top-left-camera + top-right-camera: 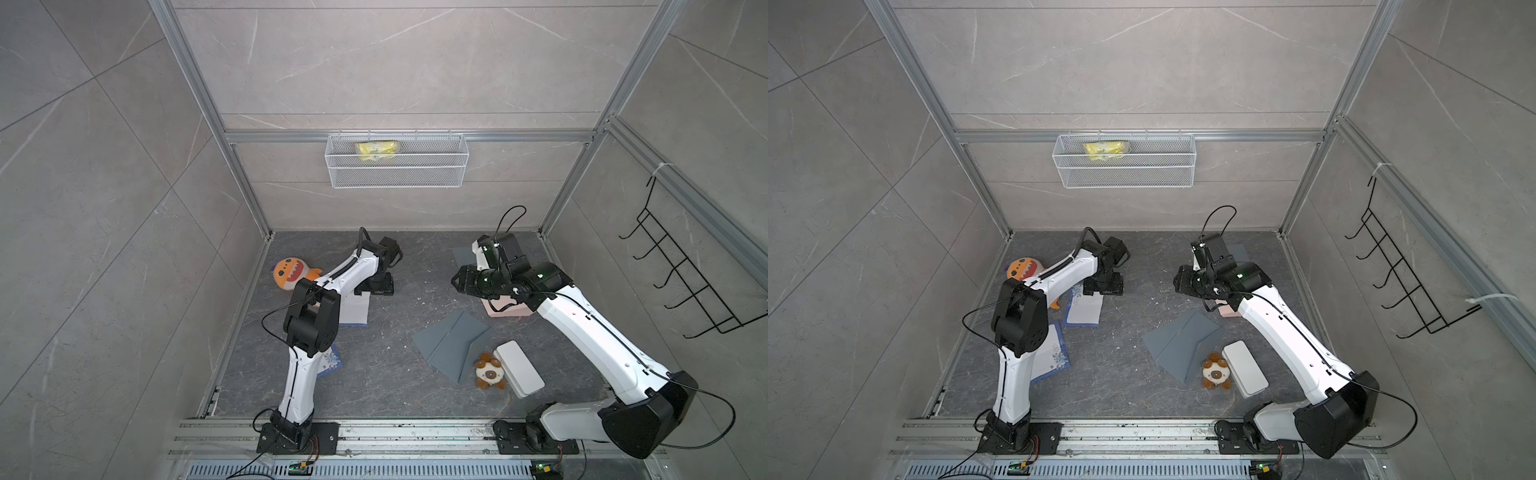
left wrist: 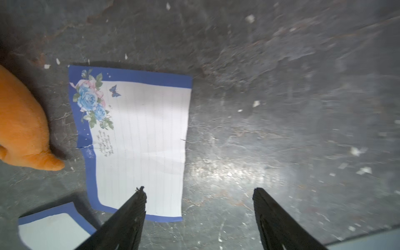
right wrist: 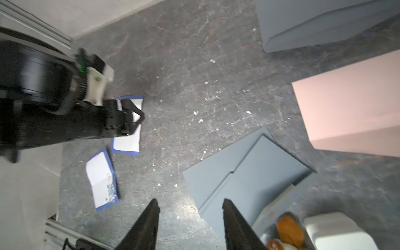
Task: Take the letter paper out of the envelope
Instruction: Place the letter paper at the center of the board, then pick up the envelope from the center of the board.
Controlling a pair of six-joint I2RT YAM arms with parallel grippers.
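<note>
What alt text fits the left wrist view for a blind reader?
A blue-bordered letter paper with printed roses lies unfolded on the dark table; the left gripper above it is open and empty. An orange plush sits beside the paper, and part of a second sheet shows.

Your letter paper (image 2: 138, 140) is fully out and lying flat on the dark floor (image 2: 281, 108): a white lined sheet with a blue border, blue roses and a little butterfly in one corner, plus a fold crease across the middle. You can see the envelope (image 1: 451, 345) in both top views. It's plain grey-blue, flat on the floor, flap looks opened out, well apart from the sheet (image 1: 1086, 309).
</note>
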